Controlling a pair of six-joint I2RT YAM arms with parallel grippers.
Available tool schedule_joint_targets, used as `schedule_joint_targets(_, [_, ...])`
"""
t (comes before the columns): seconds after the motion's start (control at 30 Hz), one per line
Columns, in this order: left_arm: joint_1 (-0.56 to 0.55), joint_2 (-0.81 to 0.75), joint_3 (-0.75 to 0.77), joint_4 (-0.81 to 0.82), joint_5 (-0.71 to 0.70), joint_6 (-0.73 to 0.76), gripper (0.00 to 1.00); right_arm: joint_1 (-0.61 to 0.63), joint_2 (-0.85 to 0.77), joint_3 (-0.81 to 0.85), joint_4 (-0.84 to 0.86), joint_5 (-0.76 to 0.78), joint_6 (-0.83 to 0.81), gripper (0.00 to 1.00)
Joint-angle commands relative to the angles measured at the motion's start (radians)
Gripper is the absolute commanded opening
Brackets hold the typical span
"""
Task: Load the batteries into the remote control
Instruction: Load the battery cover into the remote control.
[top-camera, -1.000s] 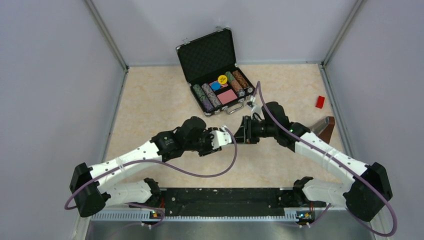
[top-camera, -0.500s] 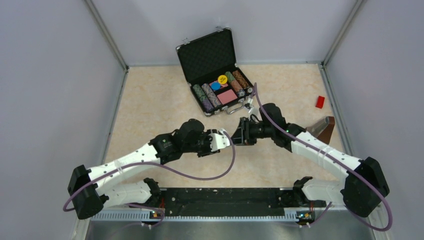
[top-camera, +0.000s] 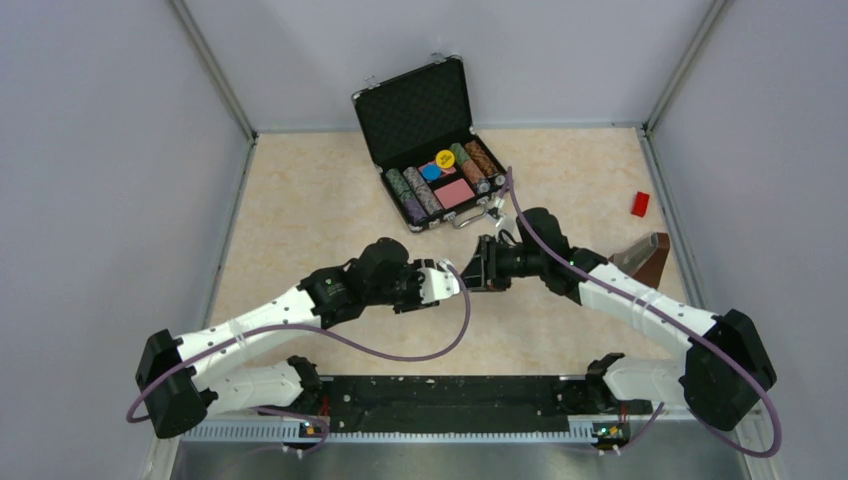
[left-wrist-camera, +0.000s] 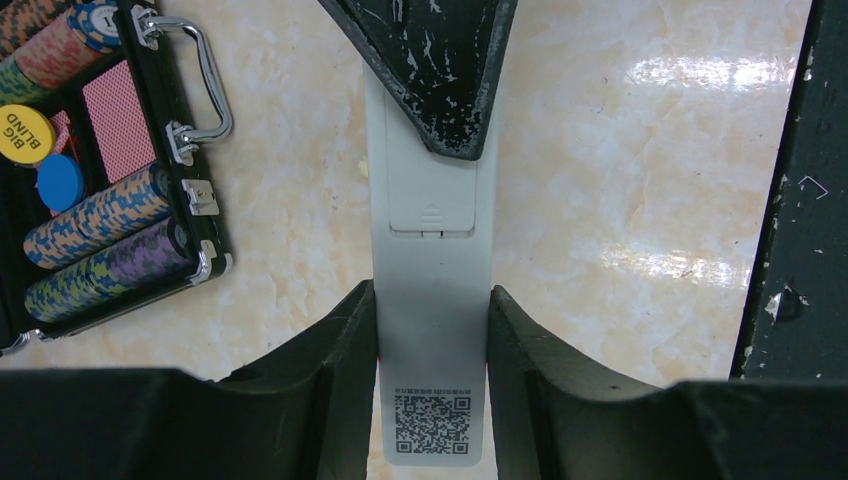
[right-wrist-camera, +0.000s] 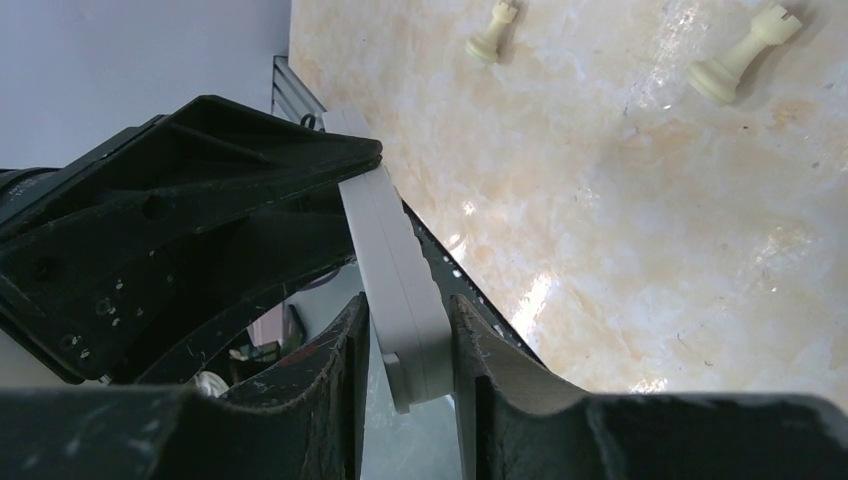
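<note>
Remote control (left-wrist-camera: 430, 170) held above worktop (left-wrist-camera: 620, 200), long axis running tool to tool. Left tool (left-wrist-camera: 430, 300) pinches QR-code (left-wrist-camera: 433, 425) end, right tool (right-wrist-camera: 408, 310) pinches opposite end. Battery cover (left-wrist-camera: 432, 215) looks shut, facing left wrist camera. Batteries not in view

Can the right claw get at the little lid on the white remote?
Probably yes. The right claw grips one end of the remote control, its finger over the upper part of the lid; the left claw holds lower down.
</note>
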Motion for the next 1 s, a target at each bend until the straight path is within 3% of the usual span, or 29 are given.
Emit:
schedule_joint_targets(0.0, [-0.025, -0.021, 0.043, 0.265, 0.093, -0.004, 0.0, 0.029, 0.03, -0.025, 0.055, 0.034, 0.03, 0.27])
schedule_joint_targets(0.47, [-0.04, 0.008, 0.054, 0.33, 0.129, -0.006, 0.0, 0.062, 0.056, -0.015, 0.033, 0.106, 0.045, 0.38])
schedule_joint_targets(0.77, [-0.043, 0.026, 0.061, 0.341, 0.139, -0.008, 0.0, 0.064, 0.042, -0.023, 0.035, 0.143, 0.055, 0.38])
schedule_joint_targets(0.97, [-0.043, 0.021, 0.061, 0.302, 0.122, -0.008, 0.0, 0.064, 0.007, -0.022, 0.031, 0.15, 0.061, 0.47])
